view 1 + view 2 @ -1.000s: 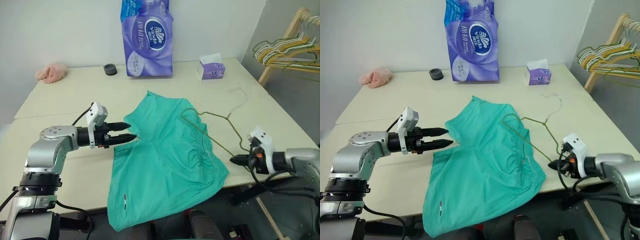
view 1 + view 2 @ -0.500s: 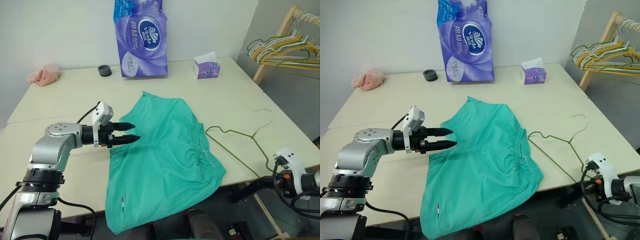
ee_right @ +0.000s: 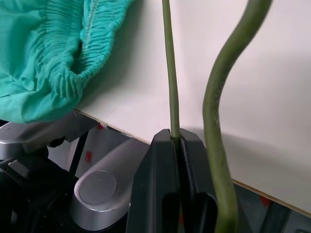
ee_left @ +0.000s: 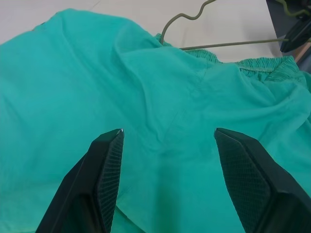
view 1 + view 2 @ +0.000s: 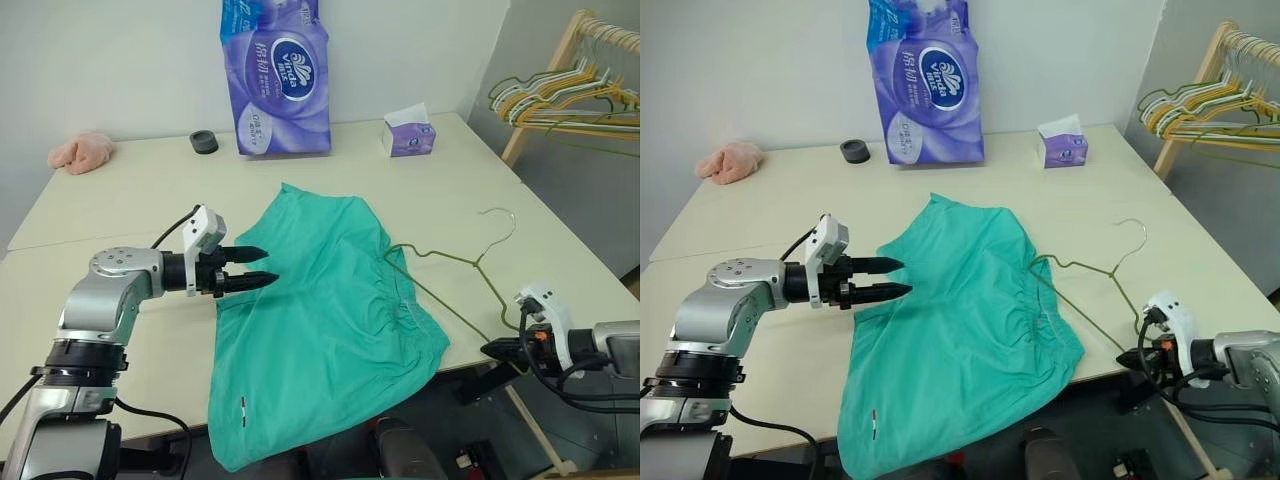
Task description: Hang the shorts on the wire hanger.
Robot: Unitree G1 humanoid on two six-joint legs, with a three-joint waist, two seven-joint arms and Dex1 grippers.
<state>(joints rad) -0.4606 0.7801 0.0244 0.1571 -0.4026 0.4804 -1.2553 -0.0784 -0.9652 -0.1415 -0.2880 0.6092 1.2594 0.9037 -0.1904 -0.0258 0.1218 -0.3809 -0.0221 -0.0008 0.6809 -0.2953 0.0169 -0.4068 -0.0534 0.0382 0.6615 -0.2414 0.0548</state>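
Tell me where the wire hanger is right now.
The wire hanger lies on the table's right part, its far corner touching the shorts' waistband, its near corner pinched in the right tool at the table edge.

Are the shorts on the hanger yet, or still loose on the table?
Not hung. The shorts lie spread on the table, one leg over its front edge; the wire hanger only reaches their waistband.
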